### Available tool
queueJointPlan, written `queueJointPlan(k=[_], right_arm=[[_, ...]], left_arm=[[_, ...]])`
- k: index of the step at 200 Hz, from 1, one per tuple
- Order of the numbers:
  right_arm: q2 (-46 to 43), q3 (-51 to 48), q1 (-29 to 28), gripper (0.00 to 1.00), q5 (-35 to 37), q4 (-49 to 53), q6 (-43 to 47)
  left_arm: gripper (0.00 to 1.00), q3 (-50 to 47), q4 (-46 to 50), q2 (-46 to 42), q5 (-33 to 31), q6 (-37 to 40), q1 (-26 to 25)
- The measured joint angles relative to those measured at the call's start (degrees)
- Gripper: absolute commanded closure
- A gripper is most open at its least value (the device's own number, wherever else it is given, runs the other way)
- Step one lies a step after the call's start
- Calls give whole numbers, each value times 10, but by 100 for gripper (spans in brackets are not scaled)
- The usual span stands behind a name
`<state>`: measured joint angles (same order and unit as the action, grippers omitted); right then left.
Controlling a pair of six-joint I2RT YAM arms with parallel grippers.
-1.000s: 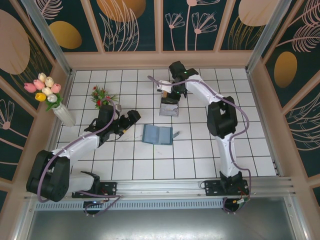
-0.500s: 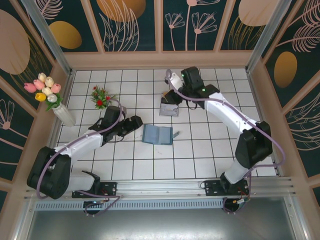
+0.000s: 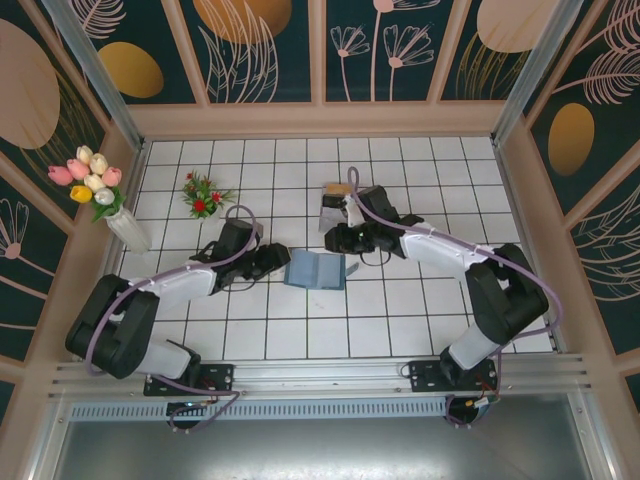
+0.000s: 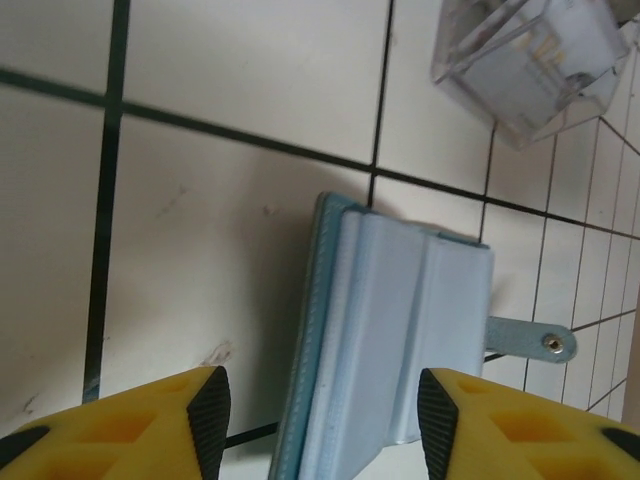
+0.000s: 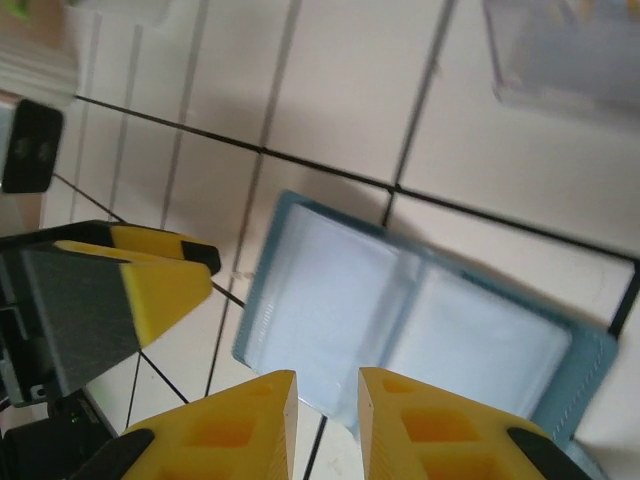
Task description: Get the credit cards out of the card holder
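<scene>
We see our left arm [image 3: 170,287] folded back at the shoulder, its forearm stretched low toward 2 o'clock. The left gripper [image 3: 272,260] at its end points to 3 o'clock. In the left wrist view its yellow fingers [image 4: 180,425] stand well apart with the wallet's edge between them. Our right arm [image 3: 505,290] rises toward 1 o'clock, bends at the elbow and reaches toward 10 o'clock. The right gripper [image 3: 338,240] faces the left one, near but apart. Its fingers [image 5: 250,420] leave a narrow slit and grip nothing.

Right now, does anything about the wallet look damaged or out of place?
Nothing stands out. The wallet lies open and flat on the tiled table, its strap sticking out sideways, with no tear or spill visible.
</scene>
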<state>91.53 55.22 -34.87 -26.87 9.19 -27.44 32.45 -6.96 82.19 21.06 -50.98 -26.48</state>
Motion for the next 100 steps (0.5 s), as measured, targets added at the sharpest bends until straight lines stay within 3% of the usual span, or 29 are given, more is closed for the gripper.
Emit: queueJointPlan(k=[50, 100], right_arm=[[29, -29, 4, 75, 19, 7, -88], [57, -45, 7, 75, 19, 7, -120]], left_arm=[[60, -14, -76, 35, 54, -30, 0], [65, -18, -144, 54, 101, -54, 0]])
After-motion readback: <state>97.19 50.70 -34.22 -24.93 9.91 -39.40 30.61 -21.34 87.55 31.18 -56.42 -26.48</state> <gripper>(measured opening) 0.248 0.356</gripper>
